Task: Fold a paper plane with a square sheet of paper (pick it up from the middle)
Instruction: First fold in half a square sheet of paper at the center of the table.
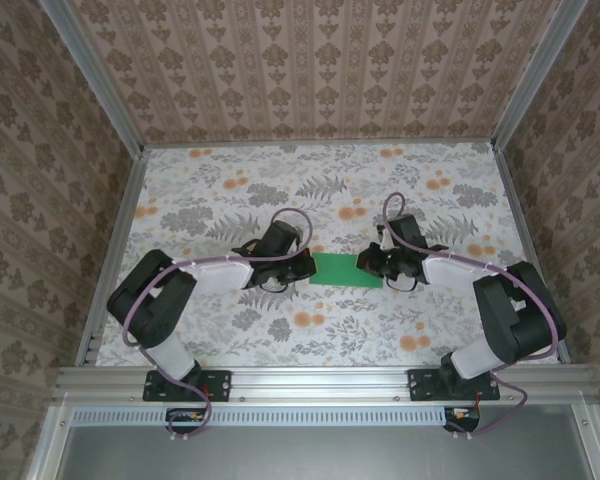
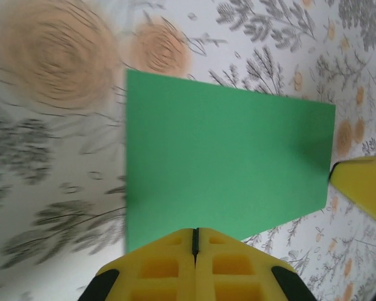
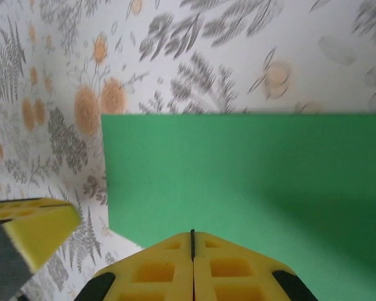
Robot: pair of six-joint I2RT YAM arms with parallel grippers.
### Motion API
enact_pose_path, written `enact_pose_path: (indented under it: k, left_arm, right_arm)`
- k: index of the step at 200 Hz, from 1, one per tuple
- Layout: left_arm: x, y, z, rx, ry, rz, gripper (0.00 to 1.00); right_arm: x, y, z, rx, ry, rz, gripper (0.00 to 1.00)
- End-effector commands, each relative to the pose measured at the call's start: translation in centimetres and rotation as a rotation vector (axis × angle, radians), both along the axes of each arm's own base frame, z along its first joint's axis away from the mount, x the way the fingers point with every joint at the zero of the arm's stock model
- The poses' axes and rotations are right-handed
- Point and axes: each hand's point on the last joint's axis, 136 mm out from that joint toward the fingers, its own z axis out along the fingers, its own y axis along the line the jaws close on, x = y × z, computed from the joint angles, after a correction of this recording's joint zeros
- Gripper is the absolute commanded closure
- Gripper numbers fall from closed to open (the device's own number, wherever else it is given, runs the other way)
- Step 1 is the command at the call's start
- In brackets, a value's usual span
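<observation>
Paper [image 1: 345, 270], plain green, lies flat on floral cloth [image 1: 280, 190].

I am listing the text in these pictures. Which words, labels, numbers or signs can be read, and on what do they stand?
None: no text can be read. The green paper is plain, the patterned cloth bears flowers and leaves, and the left fingers and right fingers are bare yellow.

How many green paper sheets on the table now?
1. The green sheet lies flat mid-table on the floral cloth, between the left tool and the right tool, both shut at its edges. A second sheet stacked beneath would be hidden.
</observation>
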Motion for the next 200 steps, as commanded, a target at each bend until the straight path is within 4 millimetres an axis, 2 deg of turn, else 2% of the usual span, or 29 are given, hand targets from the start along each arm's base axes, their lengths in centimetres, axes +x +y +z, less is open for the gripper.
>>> enact_pose_path:
  k: [1,57,128,170,200]
  left_arm:
    - [-0.3,-2.4,0.1,-0.06,0.031,-0.032,1.0]
    - [-0.6,-4.4,-0.8,-0.073,0.058,-0.069,1.0]
    - [-1.3,-5.1,-1.6,-0.082,0.089,-0.091,1.0]
    - [-1.9,-4.6,-2.4,-0.055,0.102,-0.088,1.0]
    - [-2.5,-2.6,-4.3,0.041,0.124,-0.05,1.0]
  right_arm:
    - [-1.7,1.2,-1.0,0.029,0.06,-0.025,0.94]
    - [-2.2,3.3,-2.2,0.045,0.094,-0.013,1.0]
    - [-2.1,3.2,-3.2,0.039,0.105,-0.032,1.0]
    - [-2.3,2.8,-3.8,0.022,0.114,-0.044,1.0]
    - [-3.1,2.3,-4.9,0.001,0.135,-0.045,1.0]
